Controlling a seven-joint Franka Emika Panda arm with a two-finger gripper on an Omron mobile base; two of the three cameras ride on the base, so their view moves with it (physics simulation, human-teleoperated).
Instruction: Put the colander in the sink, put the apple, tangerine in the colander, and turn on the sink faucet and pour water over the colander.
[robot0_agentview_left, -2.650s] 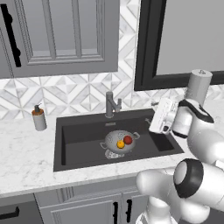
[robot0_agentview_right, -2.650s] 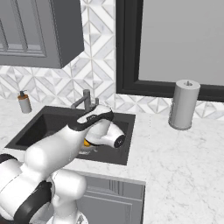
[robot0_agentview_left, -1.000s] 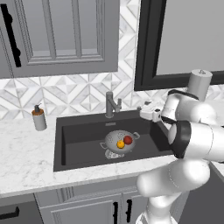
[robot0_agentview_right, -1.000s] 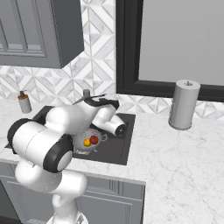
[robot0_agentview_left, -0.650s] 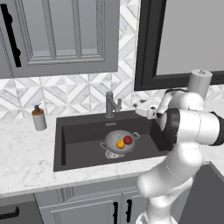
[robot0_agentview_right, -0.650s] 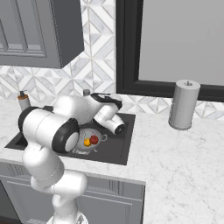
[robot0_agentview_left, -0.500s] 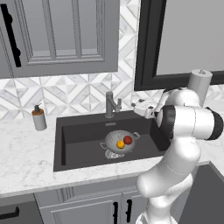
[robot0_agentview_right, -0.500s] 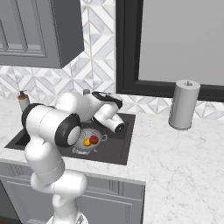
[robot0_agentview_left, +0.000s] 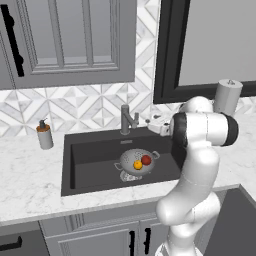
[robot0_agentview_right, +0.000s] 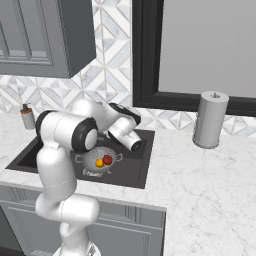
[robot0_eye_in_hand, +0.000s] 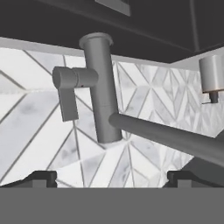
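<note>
The claw (robot0_agentview_left: 150, 121) has swung in from the right and now hangs with its jaws spread wide and empty, just beside the tap (robot0_eye_in_hand: 101, 87), whose lever (robot0_eye_in_hand: 70, 89) sits straight ahead of it. Below the claw, the colander (robot0_agentview_left: 136, 162) rests in the sink (robot0_agentview_left: 90, 150) holding the apple (robot0_agentview_left: 146, 159) and tangerine (robot0_agentview_left: 137, 164). Judging by this, only the water remains.
</note>
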